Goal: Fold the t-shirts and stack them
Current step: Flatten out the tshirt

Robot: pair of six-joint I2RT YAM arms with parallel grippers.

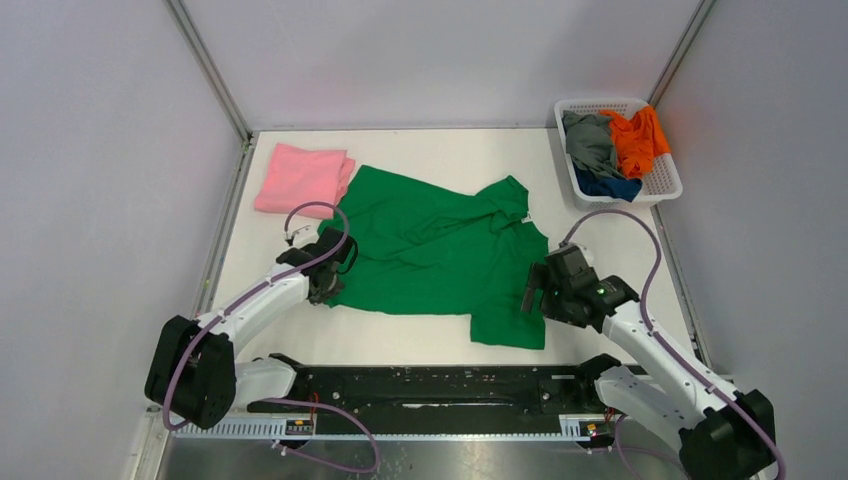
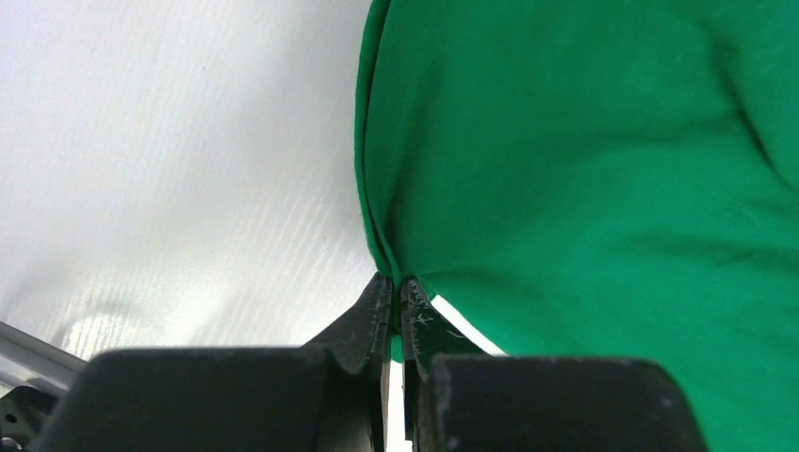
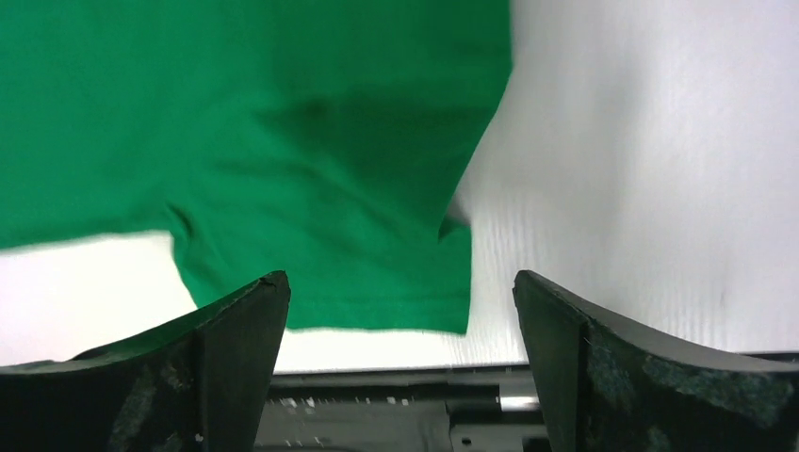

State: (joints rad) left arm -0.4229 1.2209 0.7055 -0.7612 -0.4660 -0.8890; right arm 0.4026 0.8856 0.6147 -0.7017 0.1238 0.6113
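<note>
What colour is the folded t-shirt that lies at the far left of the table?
Pink. The folded t-shirt shows best in the top external view.

White table (image 1: pixel 420 150), green t-shirt (image 1: pixel 440 250), pink t-shirt (image 1: pixel 300 178), basket (image 1: pixel 664 183)

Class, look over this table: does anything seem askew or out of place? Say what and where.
The green t-shirt lies askew mid-table, wrinkled and bunched near its collar. The grey, orange and dark blue shirts sit heaped unfolded in the white basket, far right.
</note>
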